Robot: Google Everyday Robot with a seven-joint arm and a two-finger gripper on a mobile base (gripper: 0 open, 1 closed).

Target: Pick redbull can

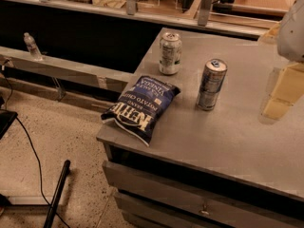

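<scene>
The redbull can point(211, 84), tall, slim, silver and blue with a blue-tinted top, stands upright near the middle of the grey table point(228, 141). My gripper point(281, 87) hangs at the right edge of the view, above the table and to the right of the can, a short gap away from it. It holds nothing that I can see. Its white wrist housing point(293, 30) sits above it.
A shorter, wider silver-white can point(170, 53) stands behind and left of the redbull can. A dark blue chip bag point(142, 106) lies at the table's front left corner. A water bottle point(32, 46) stands on a low ledge at left. A black pole point(57, 194) and cable lie on the floor.
</scene>
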